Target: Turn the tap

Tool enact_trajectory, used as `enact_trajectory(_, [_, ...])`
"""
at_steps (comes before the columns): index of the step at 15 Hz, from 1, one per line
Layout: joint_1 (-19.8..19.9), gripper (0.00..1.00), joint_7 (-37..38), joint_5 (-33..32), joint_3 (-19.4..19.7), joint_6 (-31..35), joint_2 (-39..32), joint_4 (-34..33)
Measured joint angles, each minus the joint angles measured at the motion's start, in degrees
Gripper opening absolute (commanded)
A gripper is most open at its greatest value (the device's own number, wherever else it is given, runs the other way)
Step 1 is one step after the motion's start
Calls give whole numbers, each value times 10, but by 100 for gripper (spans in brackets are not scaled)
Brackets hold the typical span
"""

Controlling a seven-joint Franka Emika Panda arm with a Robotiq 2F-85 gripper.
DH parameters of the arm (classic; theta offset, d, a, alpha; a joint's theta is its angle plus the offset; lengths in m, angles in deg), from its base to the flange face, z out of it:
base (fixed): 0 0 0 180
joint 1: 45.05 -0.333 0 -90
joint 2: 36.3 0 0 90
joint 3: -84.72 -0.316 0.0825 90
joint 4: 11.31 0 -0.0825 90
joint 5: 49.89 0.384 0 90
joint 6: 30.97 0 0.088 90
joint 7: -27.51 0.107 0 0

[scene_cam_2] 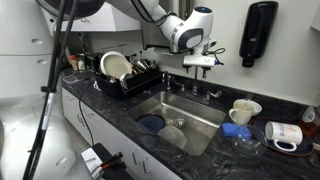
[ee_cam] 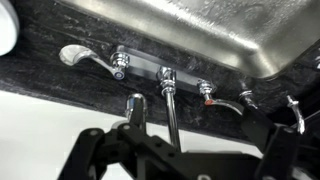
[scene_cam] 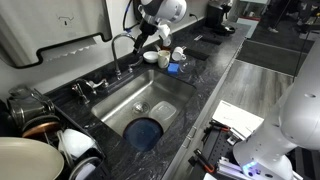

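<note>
One tap rises behind the sink, between two levers, with its arch right at the pincer. The pincer is wide open. It seems to be engaging; next, push the spout sideways.

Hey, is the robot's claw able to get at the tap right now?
Probably yes. The claw sits right by the tap, whose chrome stem appears to run between its open jaws in the wrist view; nothing seems to block it.
</note>
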Motion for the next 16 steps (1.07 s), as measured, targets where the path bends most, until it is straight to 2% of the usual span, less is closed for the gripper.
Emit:
enact_trajectory(4, [0,100,-25,13,-1,149,37,53])
enact_trajectory(6, [-1,100,-38,20,-3,193,45,68])
enact_trajectory(14, [-1,100,-43,24,-6,207,44,73])
enact_trajectory(16, [1,100,-65,43,-6,205,39,67])
